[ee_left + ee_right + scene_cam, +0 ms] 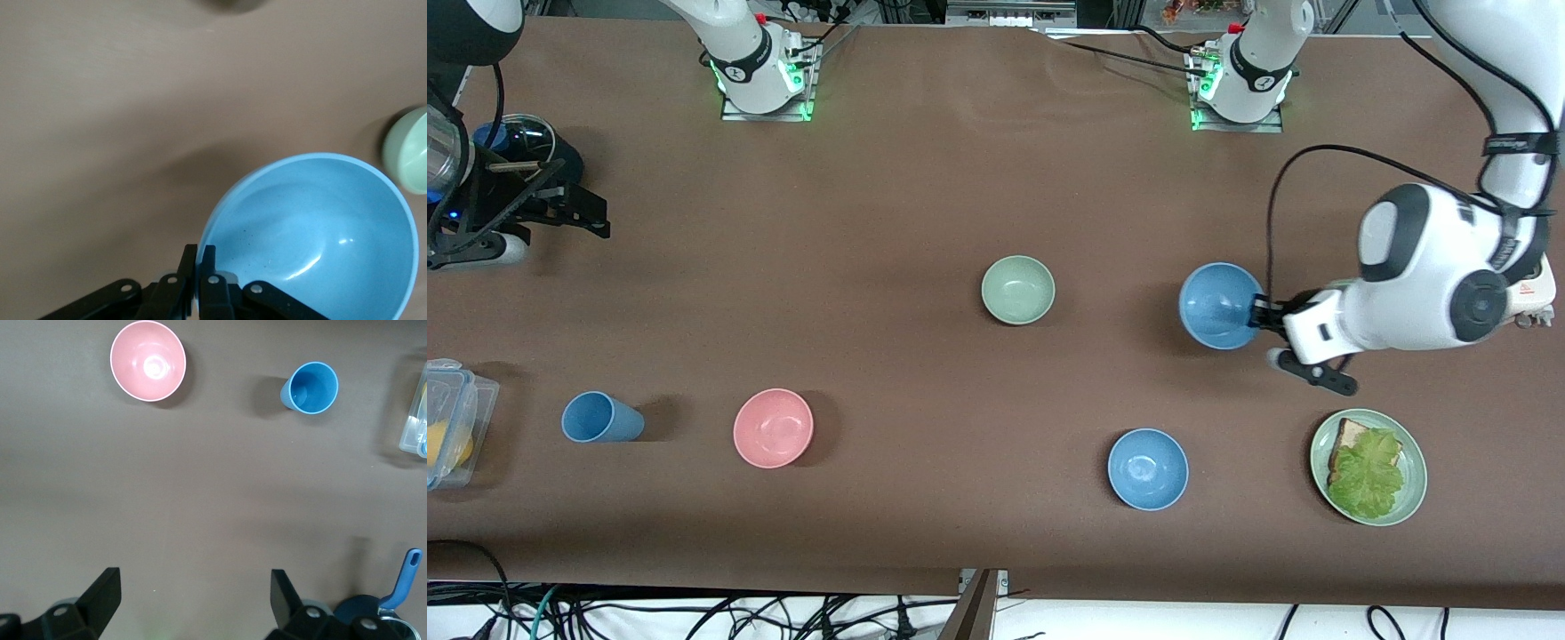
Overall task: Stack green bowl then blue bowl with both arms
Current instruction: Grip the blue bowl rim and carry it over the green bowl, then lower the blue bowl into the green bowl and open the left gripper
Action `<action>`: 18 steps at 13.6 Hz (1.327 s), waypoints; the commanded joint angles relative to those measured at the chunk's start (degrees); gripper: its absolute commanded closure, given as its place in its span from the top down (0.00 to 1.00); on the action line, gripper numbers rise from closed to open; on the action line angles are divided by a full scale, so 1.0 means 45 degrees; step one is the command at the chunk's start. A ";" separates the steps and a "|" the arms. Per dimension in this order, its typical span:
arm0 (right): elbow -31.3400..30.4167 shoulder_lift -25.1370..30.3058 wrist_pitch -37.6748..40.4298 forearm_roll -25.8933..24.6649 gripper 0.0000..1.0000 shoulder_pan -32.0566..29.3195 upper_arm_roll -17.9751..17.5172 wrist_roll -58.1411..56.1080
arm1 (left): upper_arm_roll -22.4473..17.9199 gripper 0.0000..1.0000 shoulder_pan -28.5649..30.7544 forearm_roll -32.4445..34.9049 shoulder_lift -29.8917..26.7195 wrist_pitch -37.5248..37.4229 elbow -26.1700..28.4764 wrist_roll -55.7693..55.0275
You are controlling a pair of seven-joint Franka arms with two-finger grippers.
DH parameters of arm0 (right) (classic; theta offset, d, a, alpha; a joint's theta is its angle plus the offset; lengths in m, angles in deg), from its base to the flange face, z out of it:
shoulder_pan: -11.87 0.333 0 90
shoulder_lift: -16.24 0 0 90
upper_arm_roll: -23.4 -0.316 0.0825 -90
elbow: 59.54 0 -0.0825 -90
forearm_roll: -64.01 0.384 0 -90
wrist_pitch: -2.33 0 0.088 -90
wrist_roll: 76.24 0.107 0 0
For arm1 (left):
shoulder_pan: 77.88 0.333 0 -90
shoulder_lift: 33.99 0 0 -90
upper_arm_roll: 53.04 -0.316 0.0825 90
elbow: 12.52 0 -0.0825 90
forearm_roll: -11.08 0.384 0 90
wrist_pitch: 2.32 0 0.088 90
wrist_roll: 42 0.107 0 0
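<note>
The left end effector (1261, 313) is clenched on the rim of a blue bowl (1218, 305), its two fingers (198, 267) pinched together over the bowl's edge, one inside and one outside; the bowl tilts and casts a shadow on the brown tabletop (925, 178), so it seems lifted clear, over the stretch toward the left arm's end. The green bowl (1018, 289) stands upright on the tabletop near the middle, well apart from the held bowl and toward the right arm's end from it; in the left wrist view its pale rim (408, 151) shows just past the blue bowl's edge. A second blue bowl (1148, 468) sits nearer to the front camera, with a green plate (1412, 493) carrying bread and lettuce beside it toward the left arm's end. The right end effector (193, 597) waits with its fingers spread wide and nothing between them, over the right arm's end of the tabletop. A pink bowl (773, 428) and a blue cup (600, 418) stand at that end, nearer to the front camera, and a clear plastic container (449, 422) lies at the tabletop's edge
</note>
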 commanded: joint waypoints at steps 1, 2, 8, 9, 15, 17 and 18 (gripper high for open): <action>0.0150 -0.0017 -0.0002 -0.0087 0.99 -0.0131 -0.0136 -0.0126 | 0.0813 0.00 -0.0716 -0.0240 -0.0024 0.0675 0.0293 -0.2760; 0.0150 -0.0017 -0.0002 -0.0087 0.99 -0.0131 -0.0136 -0.0126 | 0.0815 0.00 -0.1553 -0.0240 -0.0044 0.0753 0.0273 -0.3893; 0.0150 -0.0017 -0.0002 -0.0087 0.99 -0.0131 -0.0136 -0.0126 | 0.0776 0.00 -0.4546 -0.0006 0.0346 0.3890 0.0758 -0.7787; 0.0150 -0.0017 -0.0002 -0.0087 0.99 -0.0131 -0.0116 -0.0126 | 0.0737 0.00 -0.4704 0.0013 0.0347 0.4537 0.1186 -0.7830; 0.0150 -0.0017 -0.0002 -0.0087 0.99 -0.0131 -0.0135 -0.0126 | 0.0776 0.00 -0.5096 0.0443 0.0716 0.6827 0.2616 -0.7967; 0.0150 -0.0017 -0.0002 -0.0087 0.99 -0.0131 -0.0116 -0.0126 | 0.0737 0.00 -0.5329 0.0463 0.0854 0.7003 0.2714 -0.7967; 0.0150 -0.0017 -0.0002 -0.0087 0.99 -0.0131 -0.0116 -0.0126 | 0.0698 0.00 -0.5350 0.0463 0.0893 0.7062 0.2772 -0.7967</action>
